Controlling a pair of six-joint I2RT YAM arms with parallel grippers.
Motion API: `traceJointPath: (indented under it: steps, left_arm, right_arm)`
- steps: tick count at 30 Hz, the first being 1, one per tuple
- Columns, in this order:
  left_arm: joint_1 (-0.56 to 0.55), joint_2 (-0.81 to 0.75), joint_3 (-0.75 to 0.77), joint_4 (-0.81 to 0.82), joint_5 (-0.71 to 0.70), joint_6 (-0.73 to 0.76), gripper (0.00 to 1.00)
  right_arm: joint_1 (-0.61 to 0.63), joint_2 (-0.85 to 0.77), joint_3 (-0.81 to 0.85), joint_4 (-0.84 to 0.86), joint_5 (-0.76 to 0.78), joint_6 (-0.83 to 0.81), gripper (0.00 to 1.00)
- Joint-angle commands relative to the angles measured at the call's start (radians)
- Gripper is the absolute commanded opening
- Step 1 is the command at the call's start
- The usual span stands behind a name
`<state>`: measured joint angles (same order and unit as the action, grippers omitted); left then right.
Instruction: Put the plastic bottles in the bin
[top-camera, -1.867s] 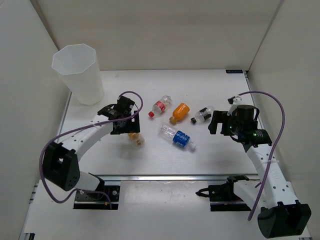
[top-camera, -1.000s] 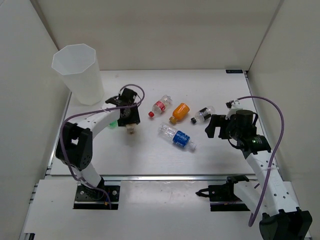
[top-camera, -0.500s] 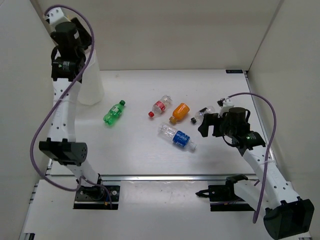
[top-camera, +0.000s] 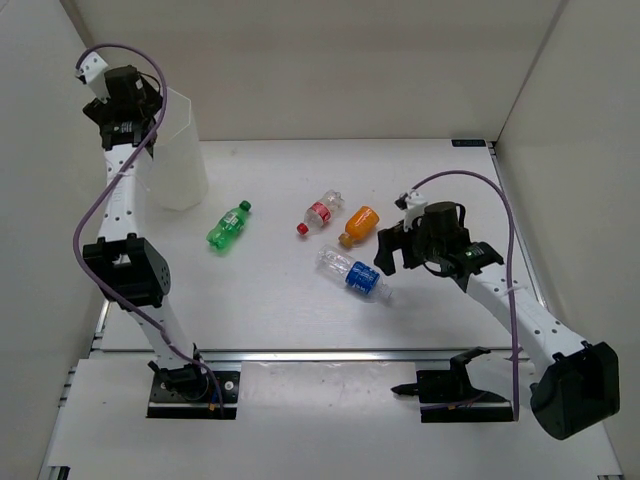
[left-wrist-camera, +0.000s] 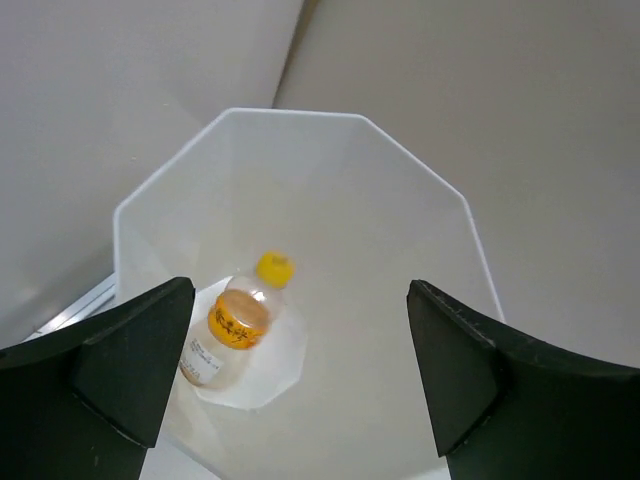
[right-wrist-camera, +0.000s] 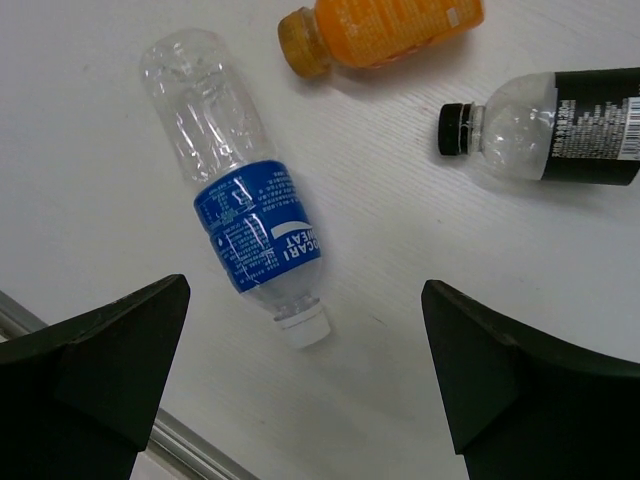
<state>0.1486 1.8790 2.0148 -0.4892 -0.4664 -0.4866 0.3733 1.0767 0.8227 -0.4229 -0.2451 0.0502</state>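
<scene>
Yellow-capped bottle (left-wrist-camera: 238, 322) now lies inside translucent bin (left-wrist-camera: 385, 255).

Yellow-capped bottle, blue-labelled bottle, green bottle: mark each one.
yellow-capped bottle (left-wrist-camera: 238, 321), left wrist view, on its orange label.
blue-labelled bottle (right-wrist-camera: 258, 228), right wrist view, on its blue label.
green bottle (top-camera: 228, 226), top external view, mid-body.

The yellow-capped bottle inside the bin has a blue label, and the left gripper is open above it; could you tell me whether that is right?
Not quite: the label is orange, not blue. The left wrist view shows the yellow-capped bottle lying at the bottom of the bin with an orange label, and the left gripper open above it.
</scene>
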Motion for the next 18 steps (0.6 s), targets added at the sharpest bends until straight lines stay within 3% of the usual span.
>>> traceJointPath:
  steps: [1, 4, 8, 14, 18]
  left_arm:
    - [-0.069, -0.105, 0.032, 0.026, 0.058, 0.037, 0.98]
    - [-0.136, -0.164, 0.0, -0.023, 0.106, 0.08, 0.99]
    - [-0.306, -0.266, -0.128, -0.084, 0.152, 0.129, 0.99]
    - [-0.496, -0.438, -0.537, -0.12, 0.241, 0.146, 0.98]
    - [-0.569, -0.488, -0.692, -0.135, 0.357, 0.074, 0.99]
  right_arm:
    - [0.03, 0.016, 0.038, -0.02, -0.039, -0.124, 0.99]
    - [0.055, 0.043, 0.006, 0.009, -0.069, -0.151, 0.99]
    - [0.105, 0.124, 0.015, 0.032, -0.043, -0.171, 0.99]
    - [0.147, 0.213, 0.009, 0.041, -0.039, -0.234, 1.0]
    - [0.162, 0.267, -0.013, 0.09, -0.034, -0.245, 0.99]
